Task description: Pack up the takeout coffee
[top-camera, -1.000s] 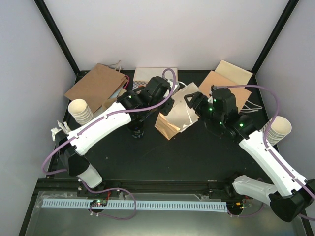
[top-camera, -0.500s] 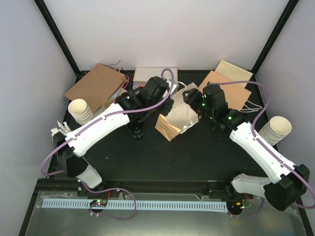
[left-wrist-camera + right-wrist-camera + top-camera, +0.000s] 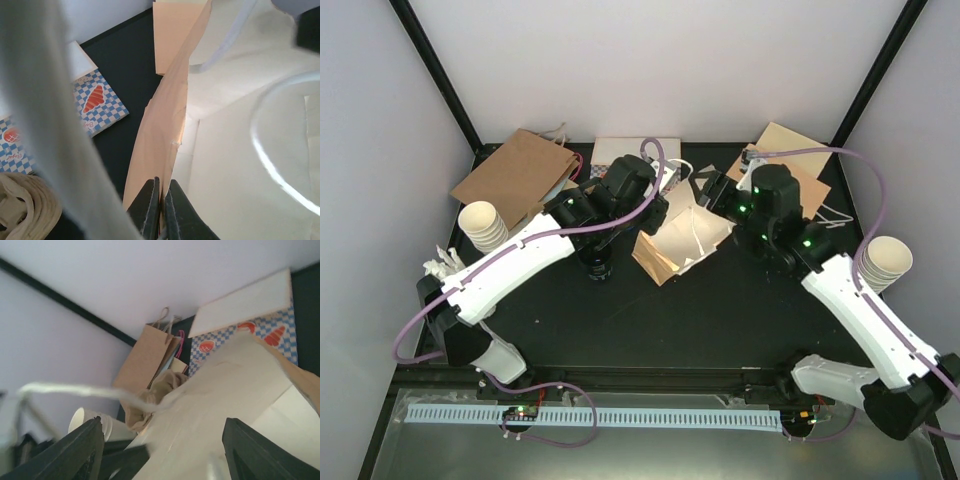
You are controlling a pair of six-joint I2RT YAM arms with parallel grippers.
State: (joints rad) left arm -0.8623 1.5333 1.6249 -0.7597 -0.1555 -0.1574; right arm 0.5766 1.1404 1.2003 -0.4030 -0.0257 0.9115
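A brown paper bag lies in the middle of the table with its mouth spread and its white inside showing. My left gripper is shut on the bag's left wall, and the left wrist view shows the black fingers pinching the tan paper edge. At the bag's far right rim my right gripper stands open, its jaws wide apart over the pale bag wall. One takeout coffee, black from above, stands just left of the bag under the left arm.
Stacks of cream cups stand at the left and the right. Flat brown bags lie at the back left and back right. Checkered paper lies at the back middle, and crumpled white paper lies at the left edge.
The right arm swung up to the bag's far rim. The bag's mouth has spread wider, showing more of its white inside. The left gripper kept its hold.
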